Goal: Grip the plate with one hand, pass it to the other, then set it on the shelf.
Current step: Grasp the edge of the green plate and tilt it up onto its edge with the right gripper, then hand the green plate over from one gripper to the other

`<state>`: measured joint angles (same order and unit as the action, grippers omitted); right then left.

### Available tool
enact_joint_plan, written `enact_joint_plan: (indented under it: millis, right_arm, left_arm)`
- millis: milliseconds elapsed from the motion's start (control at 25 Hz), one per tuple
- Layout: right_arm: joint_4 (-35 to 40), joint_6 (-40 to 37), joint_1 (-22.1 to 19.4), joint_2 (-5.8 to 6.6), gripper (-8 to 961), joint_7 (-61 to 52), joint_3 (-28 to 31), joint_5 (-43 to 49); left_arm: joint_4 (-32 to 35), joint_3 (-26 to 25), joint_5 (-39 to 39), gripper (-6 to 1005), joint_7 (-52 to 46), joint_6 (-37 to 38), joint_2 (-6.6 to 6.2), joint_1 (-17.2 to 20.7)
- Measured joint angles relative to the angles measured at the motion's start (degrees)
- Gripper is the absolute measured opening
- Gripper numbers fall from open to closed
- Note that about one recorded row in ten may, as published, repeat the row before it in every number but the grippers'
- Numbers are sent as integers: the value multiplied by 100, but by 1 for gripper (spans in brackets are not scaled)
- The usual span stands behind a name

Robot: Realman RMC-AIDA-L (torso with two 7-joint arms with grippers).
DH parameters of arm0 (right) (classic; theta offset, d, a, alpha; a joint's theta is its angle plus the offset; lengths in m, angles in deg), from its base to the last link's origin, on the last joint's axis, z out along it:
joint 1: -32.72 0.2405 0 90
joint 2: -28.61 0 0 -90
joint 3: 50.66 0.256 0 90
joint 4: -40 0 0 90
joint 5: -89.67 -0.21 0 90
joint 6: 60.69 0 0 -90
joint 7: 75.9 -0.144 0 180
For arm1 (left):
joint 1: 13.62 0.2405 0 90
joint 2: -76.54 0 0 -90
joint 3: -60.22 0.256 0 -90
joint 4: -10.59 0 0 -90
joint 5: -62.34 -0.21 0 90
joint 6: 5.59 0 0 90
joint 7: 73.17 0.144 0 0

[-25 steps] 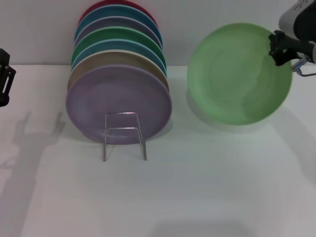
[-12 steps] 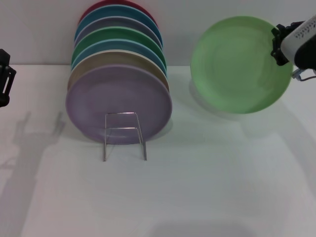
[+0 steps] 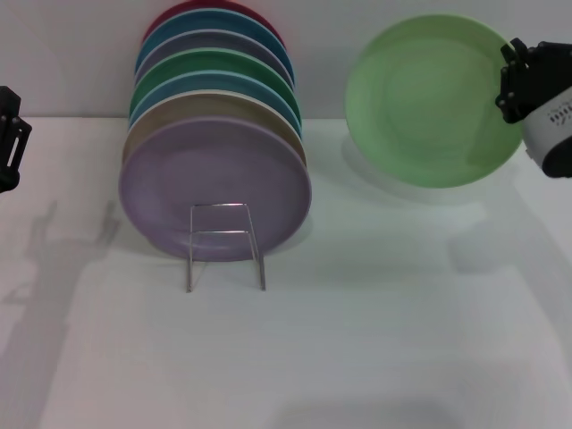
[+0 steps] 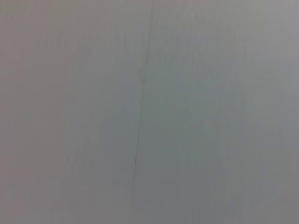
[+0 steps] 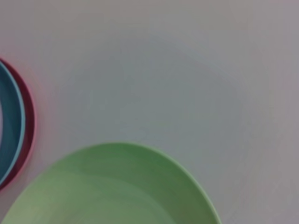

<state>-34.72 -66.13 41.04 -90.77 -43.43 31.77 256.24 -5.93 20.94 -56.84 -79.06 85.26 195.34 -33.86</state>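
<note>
A: Head view, item one?
B: The plate, pale light green, round, shallow rim. It is held up off the table, tilted with its face toward the camera, on the robot's right, well apart from the rack.

A: What holds it?
B: The right gripper, black, clamped on the plate's right edge, at the frame's right side.

A: Item two?
B: The shelf, a thin silver wire rack with a squared loop front, standing on the table left of centre. It carries a row of upright plates. The lilac plate is foremost, then a tan plate, with blue, emerald, purple, teal and dark red rims showing behind.

A: The other arm?
B: The left gripper, black, sits at the far left edge over the table, near nothing. Whether its claw is parted or closed I cannot tell.

A: Left wrist view?
B: Only a plain grey surface crossed by a thin seam line. No plate, no rack.

A: Right wrist view?
B: The pale green plate fills the nearest part of the frame, its curved rim against the pale wall. At one side show the rims of a teal plate and a dark red plate of the rack's row. The gripper's own fingers are not seen here.
</note>
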Motion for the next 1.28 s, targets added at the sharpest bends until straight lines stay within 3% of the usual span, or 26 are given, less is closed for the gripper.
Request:
enact_joint_plan:
  millis: [320,360,560,1000,1280]
  right_arm:
    - [1129,-1720,55,-5,22,-458,-251,-228]
    - [1572,-2228,146,-2,22,-616,-270,-353]
    - [2620,-3353,447,-2,22,-1188,-280,-434]
    - [4064,-4873,905,-15,21,-2144,-422,-464]
    - [4677,-5664,986,-16,21,-2709,-559,-487]
  left_arm:
    - [-9,0,0,788,0,-27,-6,18]
    - [-9,0,1,788,0,-10,-7,33]
    - [-9,38,-4,787,0,57,-7,74]
    - [-31,270,-10,786,0,81,-1,124]
    - [-56,761,-11,785,0,506,11,257]
